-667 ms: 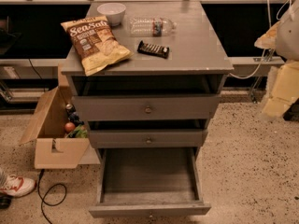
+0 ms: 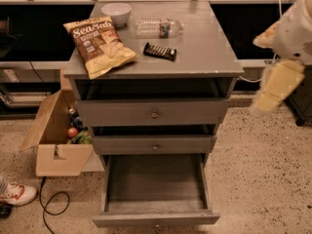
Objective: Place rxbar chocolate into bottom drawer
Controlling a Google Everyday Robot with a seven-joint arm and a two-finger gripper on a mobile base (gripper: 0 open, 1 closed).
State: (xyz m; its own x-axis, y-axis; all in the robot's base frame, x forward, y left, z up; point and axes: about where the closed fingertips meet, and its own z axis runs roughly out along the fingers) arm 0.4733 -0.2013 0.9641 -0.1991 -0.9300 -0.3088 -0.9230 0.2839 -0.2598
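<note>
The rxbar chocolate [image 2: 160, 51], a small black bar, lies flat on the grey cabinet top [image 2: 204, 48], right of the chip bag and below the bottle. The bottom drawer [image 2: 155, 186] is pulled wide open, and its plank floor shows nothing on it. The two drawers above it are each open a little. My gripper [image 2: 273, 86] is a pale, blurred shape at the right edge. It hangs in the air beside the cabinet's right side, well apart from the bar and higher than the top.
A tan "Sea Salt" chip bag [image 2: 100, 44], a white bowl [image 2: 116, 12] and a clear plastic bottle [image 2: 157, 27] are on the cabinet top. An open cardboard box [image 2: 58, 145] with items stands on the floor at left. A shoe [image 2: 17, 193] and a cable [image 2: 53, 204] lie at lower left.
My arm and gripper at the right have shifted a little to the left, toward the cabinet. The bar and the drawers have not moved.
</note>
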